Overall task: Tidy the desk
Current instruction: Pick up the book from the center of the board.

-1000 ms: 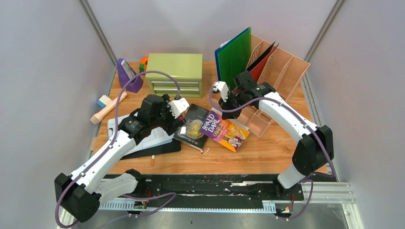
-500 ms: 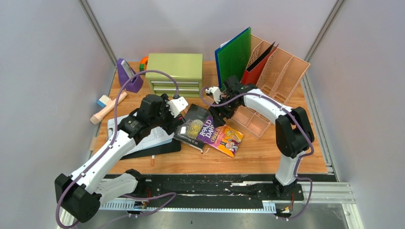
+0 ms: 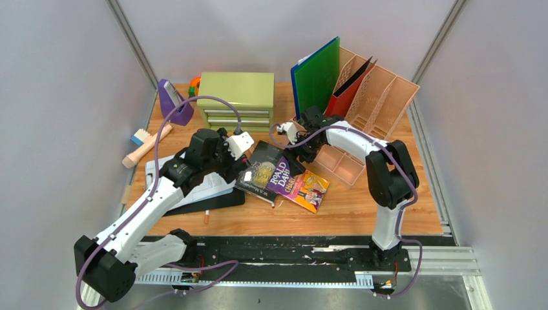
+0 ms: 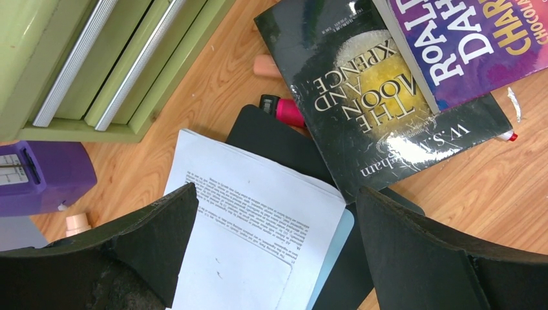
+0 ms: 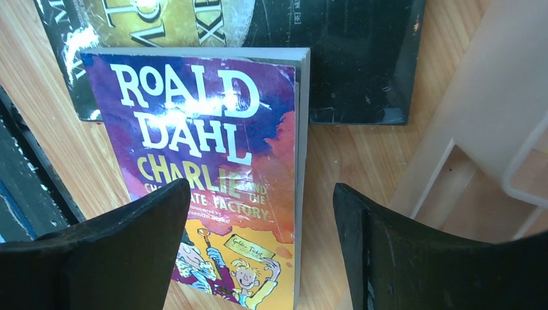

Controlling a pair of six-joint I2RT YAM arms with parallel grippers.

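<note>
Desk [image 3: 349,210]: orange wood-grain laminate, smooth. Black book [image 4: 362,123]: glossy cover, glare. Printed sheets [image 4: 252,226]: matt white paper.

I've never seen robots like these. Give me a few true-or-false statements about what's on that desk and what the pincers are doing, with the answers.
1. The Dahl book lies partly on the black book. True.
2. The right pincer grips the Dahl book. False: it hangs open above it, holding nothing.
3. The left pincer is shut. False: it is open, over the papers.
4. A green folder stands upright at the rack. True.
5. The chest has its drawers pulled out. False: they are shut.
</note>
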